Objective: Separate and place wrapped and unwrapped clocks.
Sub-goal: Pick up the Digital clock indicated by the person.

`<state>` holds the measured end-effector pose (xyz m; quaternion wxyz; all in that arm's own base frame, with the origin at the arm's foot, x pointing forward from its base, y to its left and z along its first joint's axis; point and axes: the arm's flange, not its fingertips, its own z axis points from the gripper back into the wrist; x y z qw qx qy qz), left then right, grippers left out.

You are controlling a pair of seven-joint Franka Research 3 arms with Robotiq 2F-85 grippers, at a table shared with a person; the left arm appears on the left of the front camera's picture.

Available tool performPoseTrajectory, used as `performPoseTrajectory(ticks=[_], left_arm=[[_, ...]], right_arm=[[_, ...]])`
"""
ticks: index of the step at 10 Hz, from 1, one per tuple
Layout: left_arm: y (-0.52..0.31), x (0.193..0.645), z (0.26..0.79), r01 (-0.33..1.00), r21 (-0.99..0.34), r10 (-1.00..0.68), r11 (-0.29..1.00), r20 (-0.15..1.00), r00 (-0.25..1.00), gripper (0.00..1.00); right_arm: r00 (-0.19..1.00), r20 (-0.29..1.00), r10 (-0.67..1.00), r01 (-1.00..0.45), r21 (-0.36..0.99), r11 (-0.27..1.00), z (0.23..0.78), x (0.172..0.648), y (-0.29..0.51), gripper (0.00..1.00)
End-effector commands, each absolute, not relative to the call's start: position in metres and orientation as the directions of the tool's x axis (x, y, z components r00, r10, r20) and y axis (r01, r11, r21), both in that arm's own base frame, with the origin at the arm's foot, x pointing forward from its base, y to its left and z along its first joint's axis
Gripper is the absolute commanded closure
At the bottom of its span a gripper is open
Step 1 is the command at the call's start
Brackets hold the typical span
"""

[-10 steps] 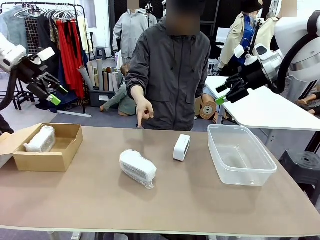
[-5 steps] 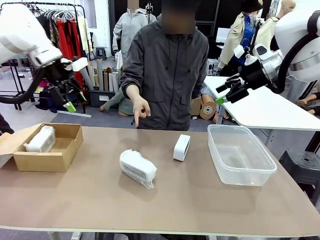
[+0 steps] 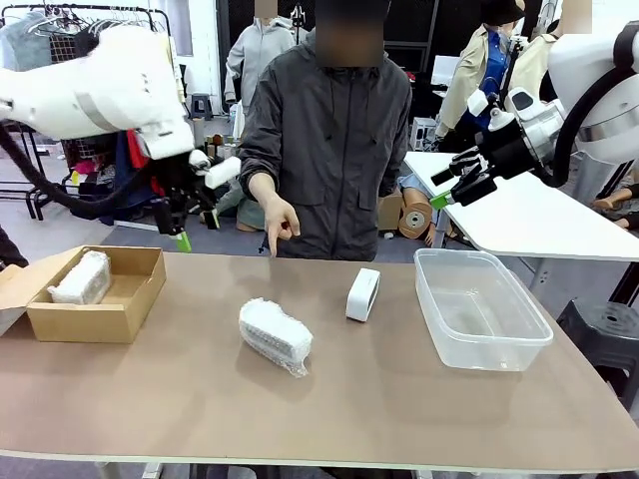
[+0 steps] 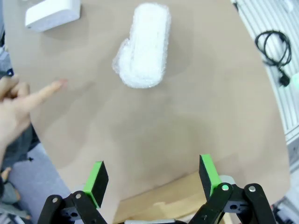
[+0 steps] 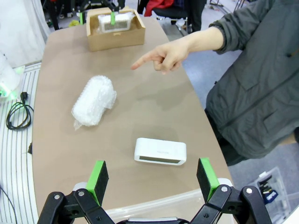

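One wrapped clock (image 3: 275, 336), a white block in crinkly plastic, lies on the table's middle; it also shows in the left wrist view (image 4: 145, 46) and the right wrist view (image 5: 93, 100). A second wrapped clock (image 3: 80, 277) rests inside the cardboard box (image 3: 125, 317). The bare, slim unwrapped clock (image 3: 362, 294) stands on edge right of centre (image 5: 160, 151). My left gripper (image 3: 190, 228) hangs open above the table's far edge, right of the box, holding nothing (image 4: 152, 175). High at the right, my right gripper (image 3: 449, 190) is open and empty (image 5: 152, 175).
A clear plastic tub (image 3: 534, 344) stands on the table's right side. The person's hand (image 3: 283, 225) points down at the far table edge, close to my left gripper. Cables (image 4: 275, 44) lie on the ribbed metal surface beside the table.
My left arm has swung from the far left towards the middle, passing over the box. The person's hand has shifted slightly left. The right arm has stayed still.
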<state>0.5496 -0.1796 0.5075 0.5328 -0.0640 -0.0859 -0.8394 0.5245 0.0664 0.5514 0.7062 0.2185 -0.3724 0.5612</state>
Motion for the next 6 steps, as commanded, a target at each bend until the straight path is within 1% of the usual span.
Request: performPoseTrajectory(ticks=[1, 2, 3, 4, 5, 6], left_arm=[[-0.204, 0.543, 0.486, 0.89, 0.156, -0.886, -0.429, 0.121, -0.448, 0.0], [-0.217, 0.536, 0.481, 0.892, 0.183, -0.896, -0.413, 0.095, -0.434, 0.0], [-0.228, 0.532, 0.477, 0.887, 0.177, -0.885, -0.426, 0.12, -0.449, 0.0], [-0.22, 0.541, 0.48, 0.895, 0.185, -0.888, -0.406, 0.151, -0.434, 0.0], [-0.231, 0.54, 0.481, 0.877, 0.168, -0.872, -0.451, 0.129, -0.473, 0.0], [-0.231, 0.54, 0.481, 0.877, 0.168, -0.872, -0.451, 0.129, -0.473, 0.0]], right_arm=[[0.089, 0.773, 0.628, -0.955, -0.112, 0.273, 0.553, 0.524, 0.066, 0.0], [0.089, 0.773, 0.628, -0.955, -0.112, 0.273, 0.553, 0.524, 0.066, 0.0], [0.089, 0.773, 0.628, -0.955, -0.112, 0.273, 0.553, 0.524, 0.066, 0.0], [0.089, 0.773, 0.628, -0.955, -0.112, 0.273, 0.553, 0.524, 0.066, 0.0], [0.089, 0.773, 0.628, -0.955, -0.112, 0.273, 0.553, 0.524, 0.066, 0.0], [0.089, 0.773, 0.628, -0.955, -0.112, 0.273, 0.553, 0.524, 0.066, 0.0]])
